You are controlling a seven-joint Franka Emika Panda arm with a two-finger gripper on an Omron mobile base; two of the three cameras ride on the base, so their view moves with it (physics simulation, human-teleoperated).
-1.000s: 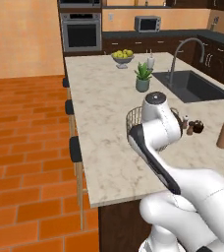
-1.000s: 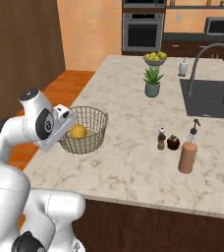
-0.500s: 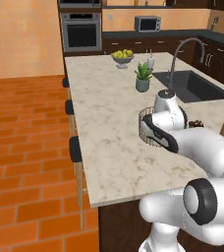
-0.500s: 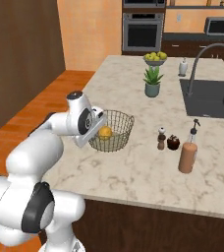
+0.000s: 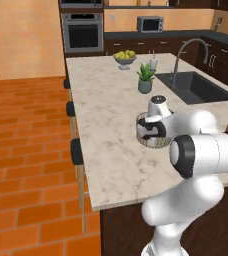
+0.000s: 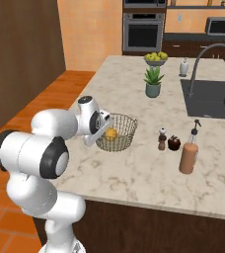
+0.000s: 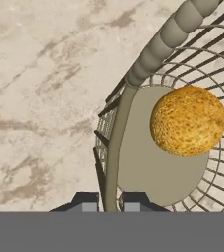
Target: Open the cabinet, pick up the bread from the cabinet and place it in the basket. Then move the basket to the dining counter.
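Your gripper [image 7: 110, 203] pinches the basket [image 6: 120, 132] by its rim wire, jaws nearly shut, so the bread [image 7: 187, 120] rides inside as the basket sits on the dining counter [image 6: 134, 168], near the sink [image 6: 213, 99].

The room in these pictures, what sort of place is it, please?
A home kitchen, rendered: a built-in oven, a microwave, and a marbled island with a sunken sink and faucet.

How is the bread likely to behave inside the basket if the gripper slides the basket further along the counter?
The bread looks round and lies loose on the flat base of the basket, so it will probably roll on a jerk. The wire wall should catch it. The gripper pinches one rim wire, so the basket might pivot.
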